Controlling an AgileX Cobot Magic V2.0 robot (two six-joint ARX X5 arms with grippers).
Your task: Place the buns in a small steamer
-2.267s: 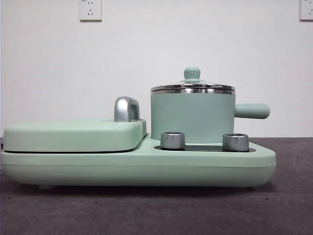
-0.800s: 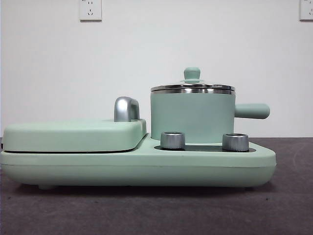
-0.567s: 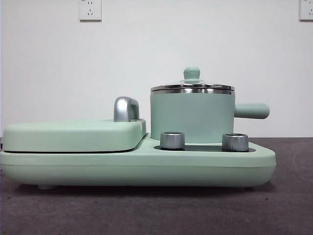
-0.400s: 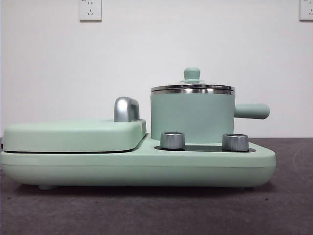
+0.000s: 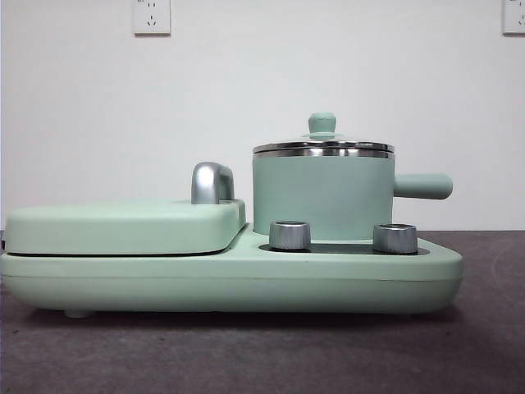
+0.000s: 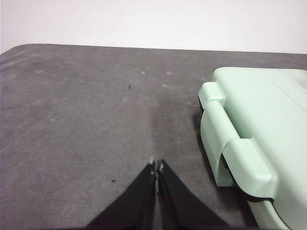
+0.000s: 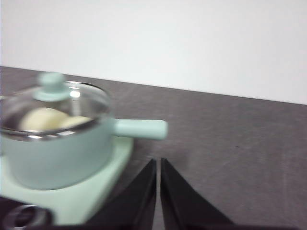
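Here the steamer stands upright on the right half of a mint-green cooker base, behind two steel dials. Its lid is on, steel rim seated level on the pot's rim, with the green knob at the top. The stubby side handle points toward the right edge of the base. On the left half of the base lies the flat griddle cover, closed, with a chrome handle rising at its back right corner, just beside the steamer's wall. The base sits on a dark grey desk before a white wall.

In the right wrist view the buns show through the glass lid as pale cream shapes inside the steamer, lying close together; the picture is blurred, so which bun is which cannot be told. The right gripper hangs over bare desk near the steamer's handle, apart from it. Its two black jaws are pressed together with only a hairline gap, and nothing is between them.

The left gripper hangs over bare desk off the left end of the base, near the griddle's corner but not touching it. Its jaws too meet at the tips and hold nothing.

Neither arm shows in the front view.
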